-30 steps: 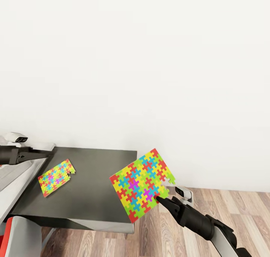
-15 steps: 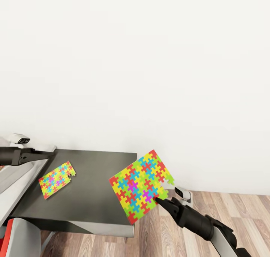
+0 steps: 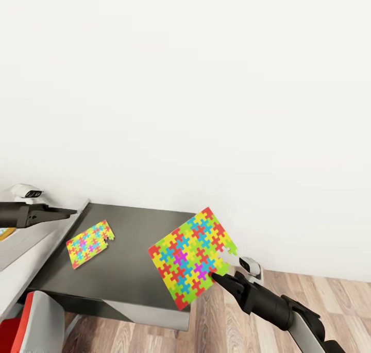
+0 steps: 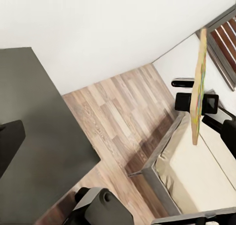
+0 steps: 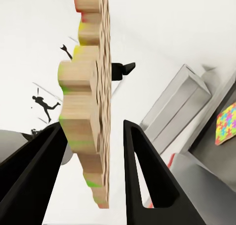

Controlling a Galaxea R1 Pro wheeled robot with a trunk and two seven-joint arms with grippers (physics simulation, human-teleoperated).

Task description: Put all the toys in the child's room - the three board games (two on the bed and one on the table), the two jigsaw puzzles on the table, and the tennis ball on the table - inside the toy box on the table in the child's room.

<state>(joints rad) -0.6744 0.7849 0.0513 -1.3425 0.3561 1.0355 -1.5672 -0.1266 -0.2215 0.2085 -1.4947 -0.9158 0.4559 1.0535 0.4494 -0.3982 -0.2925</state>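
A plain white wall [image 3: 206, 85] takes up most of the head view, with wood-plank floor [image 3: 319, 301] at lower right. Against the wall stands the counter [image 3: 139, 270]: a dark grey top joined at left to a light grey top.

One jigsaw puzzle [image 3: 90, 242] lies flat on the dark top, near its join with the light top and untouched. It looks to be waiting its turn.

The second jigsaw puzzle [image 3: 191, 256] is lifted clear, hanging tilted over the counter's outer corner and the floor. The right gripper [image 3: 219, 280] holds it by one edge near the notched corner. This edge grip probably suits a thin sheet that offers nothing else to seize, and carrying it raised keeps it from dragging. In the right wrist view, the sheet's wooden edge [image 5: 88, 102] stands between the two jaws, against one finger [image 5: 34, 171], with a small gap to the other.

The left gripper [image 3: 62, 212] reaches in over the light top, well apart from both puzzles. Its jaws look spread wide open and empty, though I cannot tell for sure.
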